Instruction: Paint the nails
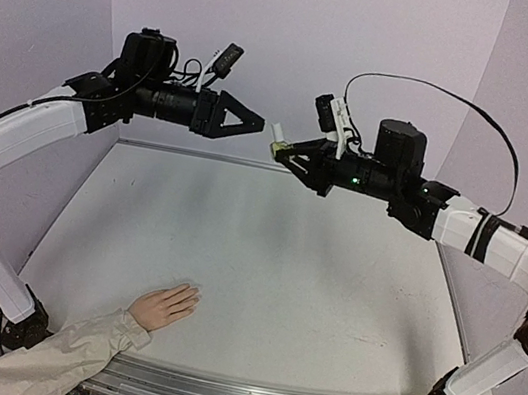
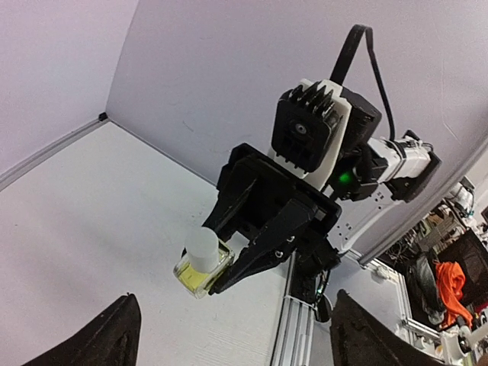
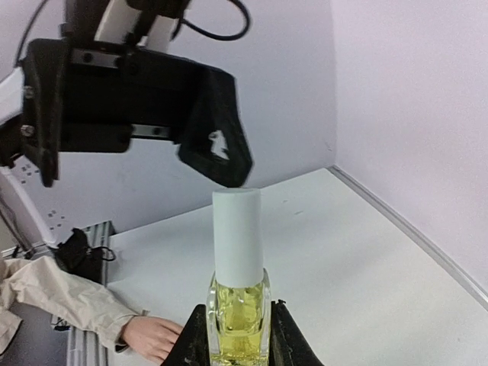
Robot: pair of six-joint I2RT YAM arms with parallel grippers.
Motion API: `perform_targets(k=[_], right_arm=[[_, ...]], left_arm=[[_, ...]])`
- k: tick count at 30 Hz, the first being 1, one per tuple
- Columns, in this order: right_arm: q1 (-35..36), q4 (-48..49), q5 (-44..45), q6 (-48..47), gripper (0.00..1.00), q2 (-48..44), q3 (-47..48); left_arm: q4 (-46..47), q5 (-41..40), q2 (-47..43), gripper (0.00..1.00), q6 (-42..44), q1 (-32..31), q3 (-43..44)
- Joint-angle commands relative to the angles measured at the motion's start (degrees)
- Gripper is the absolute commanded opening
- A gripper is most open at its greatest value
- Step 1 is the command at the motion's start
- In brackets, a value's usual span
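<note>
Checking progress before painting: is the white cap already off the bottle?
No, the white cap sits on the yellow bottle, which the right fingers grip.

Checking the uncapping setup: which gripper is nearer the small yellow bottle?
Right. The right gripper clamps the bottle by its glass body, held in the air. The left gripper faces it, jaws open, just short of the white cap.
</note>
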Motion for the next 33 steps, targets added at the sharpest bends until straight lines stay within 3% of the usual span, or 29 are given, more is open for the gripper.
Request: perform_targets(k=[1, 8, 15, 24, 28, 33], right_arm=[[0.2, 4.3, 12.4, 0.6, 0.0, -1.6, -0.4], [4.3, 3.7, 22.0, -1.9, 0.0, 0.6, 1.3], [8.3, 0.9, 29.8, -7.1, 0.0, 2.5, 3.9], [10.6, 1.9, 32.7, -8.8, 0.0, 4.0, 4.4], [11.2, 2.3, 33.9, -9.5, 0.0, 4.4, 4.5], [11.3, 2.5, 34.5, -9.6, 0.0, 5.1, 4.8]], left_arm=[[2.1, -7.6, -1.8, 0.9, -7.5, -0.3, -0.8], [5.2, -13.7, 1.8, 0.81, -18.3, -0.4, -1.6], [6.2, -14.4, 4.9, 0.78, -17.6, -2.8, 1.7], [6.1, -17.7, 5.9, 0.41, -17.2, -4.5, 1.5], [5.8, -19.7, 5.5, 0.33, -16.3, -4.9, 1.2], [5.4, -21.5, 5.3, 0.12, -15.0, -5.6, 1.1]])
